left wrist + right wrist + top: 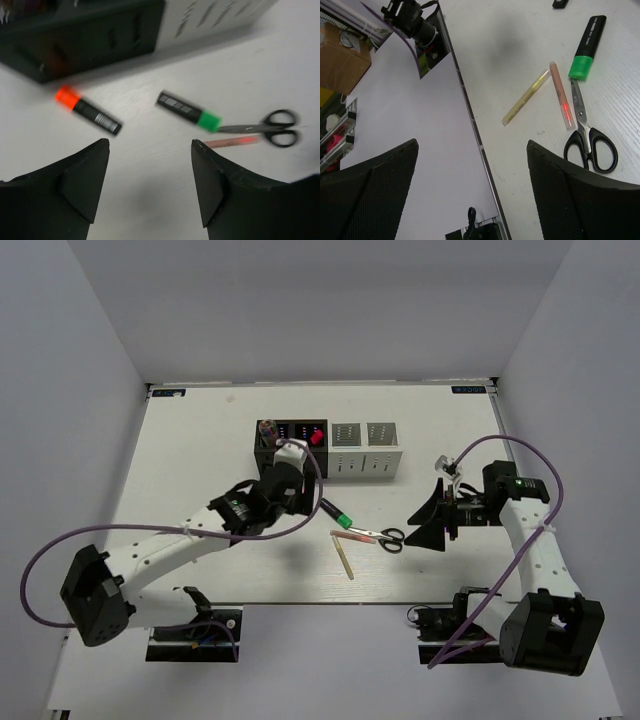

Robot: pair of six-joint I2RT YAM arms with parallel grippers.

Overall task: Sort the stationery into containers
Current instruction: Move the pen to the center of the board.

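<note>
While left fingers stand apart, scissors lie beside the green-capped highlighter.

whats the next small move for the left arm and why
Probably ease the left gripper forward and down over the orange highlighter. Its fingers stand open and empty, and that highlighter lies loose on the table just ahead of them, in front of the black containers.

You have a white table with a row of four holders toward its far edge. In front of the holders lie an orange-capped highlighter, a green-capped highlighter, scissors and a pink stick. A translucent yellow stick lies farthest from the holders.
</note>
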